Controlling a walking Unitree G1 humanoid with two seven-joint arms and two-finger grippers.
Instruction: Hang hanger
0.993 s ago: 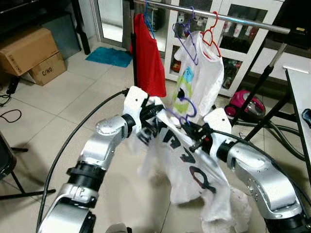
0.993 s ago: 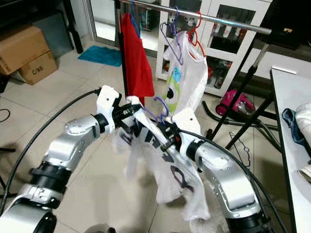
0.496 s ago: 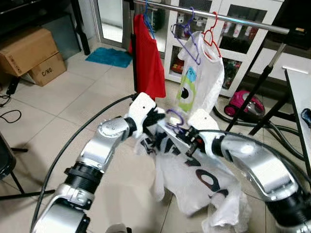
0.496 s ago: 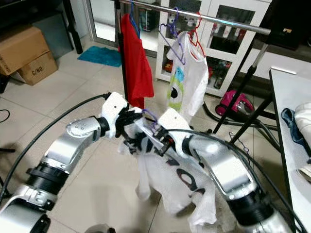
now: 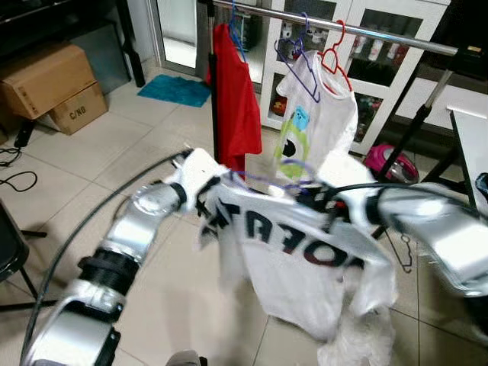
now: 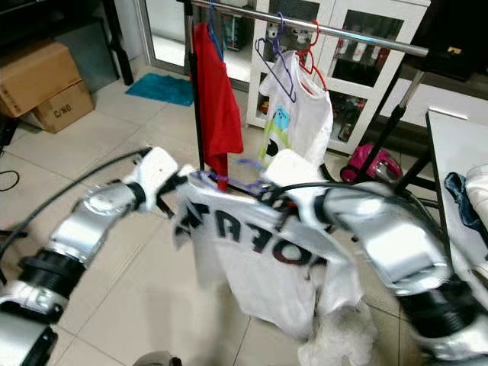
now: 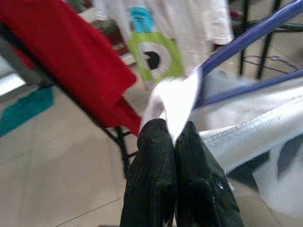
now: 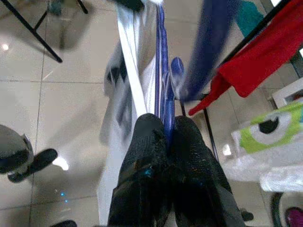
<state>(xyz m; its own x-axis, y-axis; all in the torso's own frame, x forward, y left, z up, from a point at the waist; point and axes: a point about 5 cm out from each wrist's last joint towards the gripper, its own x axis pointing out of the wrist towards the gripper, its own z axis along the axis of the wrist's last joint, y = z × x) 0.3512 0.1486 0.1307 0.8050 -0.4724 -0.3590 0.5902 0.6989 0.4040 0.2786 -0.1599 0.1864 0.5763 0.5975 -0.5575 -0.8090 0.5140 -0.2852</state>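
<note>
A white T-shirt (image 5: 305, 259) with black and red lettering hangs on a purple hanger (image 5: 271, 177), held up between my two arms below the clothes rail (image 5: 366, 30). My left gripper (image 7: 174, 130) is shut on the shirt's shoulder at one end of the hanger. My right gripper (image 8: 165, 125) is shut on the purple hanger (image 8: 163, 94) near its hook. On the rail hang a red shirt (image 5: 232, 91), an empty purple hanger (image 5: 297, 61), and a white shirt with a green monster (image 5: 316, 122) on a red hanger (image 5: 335, 57).
Cardboard boxes (image 5: 46, 80) stand at the far left, and a teal mat (image 5: 174, 89) lies behind the rack. A pink vacuum (image 5: 385, 160) and the rack's black legs are at the right. A white table edge (image 5: 469, 130) is at the far right.
My left arm has moved down and away from the right, so the shirt now hangs spread flat on the hanger instead of bunched. The picture is blurred by the motion.
</note>
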